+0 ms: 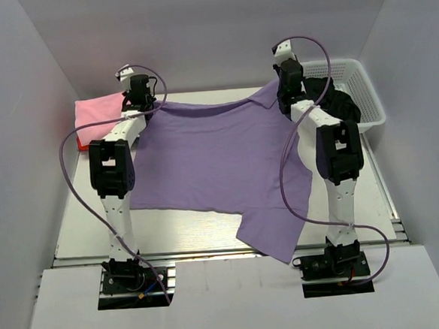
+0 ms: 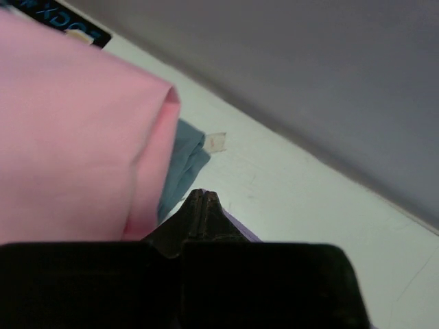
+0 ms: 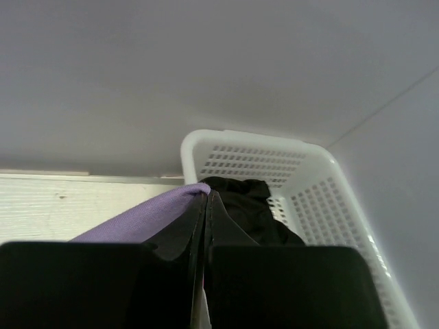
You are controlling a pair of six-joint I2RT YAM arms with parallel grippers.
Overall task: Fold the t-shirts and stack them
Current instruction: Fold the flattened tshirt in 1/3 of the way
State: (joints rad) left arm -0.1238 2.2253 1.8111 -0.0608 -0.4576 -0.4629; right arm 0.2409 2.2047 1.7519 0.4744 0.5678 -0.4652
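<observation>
A lavender-purple t-shirt [image 1: 212, 161] lies spread over the middle of the table, its far edge lifted between both arms. My left gripper [image 1: 149, 103] is shut on the shirt's far left corner; in the left wrist view a sliver of purple cloth [image 2: 241, 229] shows beside the shut left gripper [image 2: 204, 194]. My right gripper [image 1: 283, 100] is shut on the far right corner, and purple cloth [image 3: 147, 216] runs off the shut right gripper [image 3: 208, 194]. A folded pink t-shirt [image 1: 99, 113] [image 2: 68, 130] lies at the far left on a grey-blue one [image 2: 184, 164].
A white lattice basket [image 1: 365, 94] [image 3: 322, 199] stands at the far right with dark cloth [image 3: 243, 202] in it. White walls close the table on the left, back and right. One purple sleeve [image 1: 273, 236] hangs over the near edge.
</observation>
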